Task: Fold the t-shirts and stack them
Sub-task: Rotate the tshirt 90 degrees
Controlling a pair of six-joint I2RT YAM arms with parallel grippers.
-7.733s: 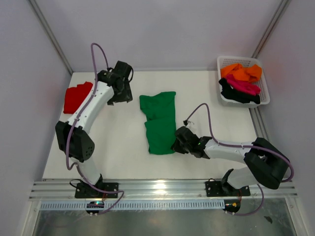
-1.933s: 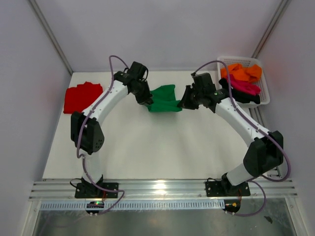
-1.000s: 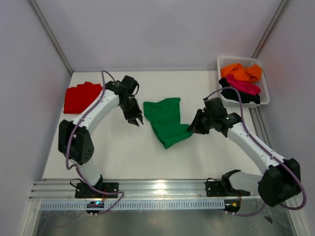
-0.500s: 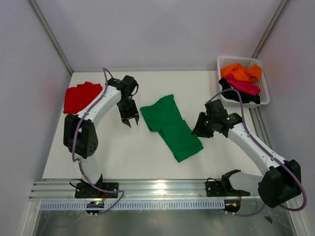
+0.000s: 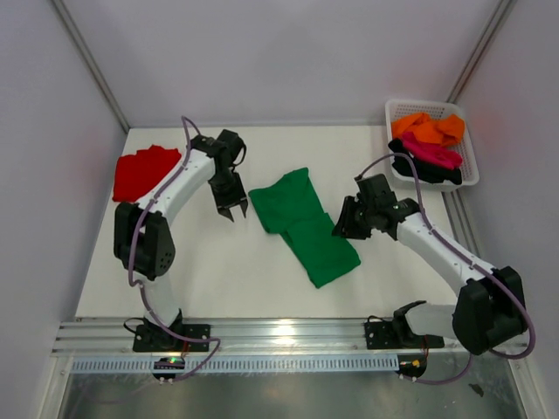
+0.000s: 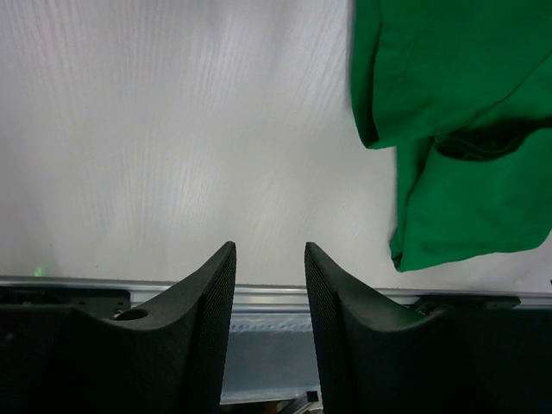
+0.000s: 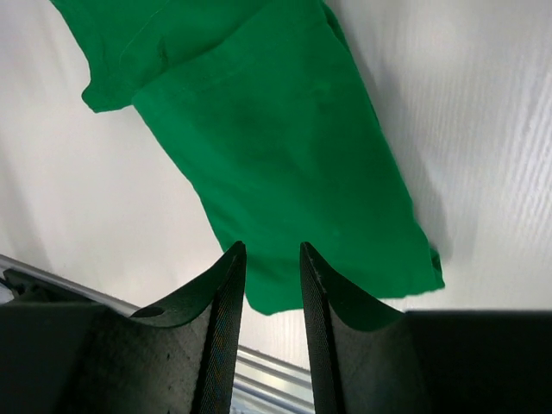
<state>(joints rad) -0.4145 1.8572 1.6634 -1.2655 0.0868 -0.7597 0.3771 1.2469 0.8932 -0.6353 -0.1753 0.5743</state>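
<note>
Between the two grippers, the folded green t-shirt (image 5: 301,225) lies slantwise on the table (image 5: 175,271). The left gripper (image 5: 232,211) hangs just beside its left edge and the right gripper (image 5: 341,229) by its right edge, both with jaws apart and empty.

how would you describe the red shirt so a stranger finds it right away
Look at the white table and go to its far left edge, beside the left arm. The red shirt lies there alone, flat on the tabletop, unlike the green shirt mid-table and the heap in the basket.
</note>
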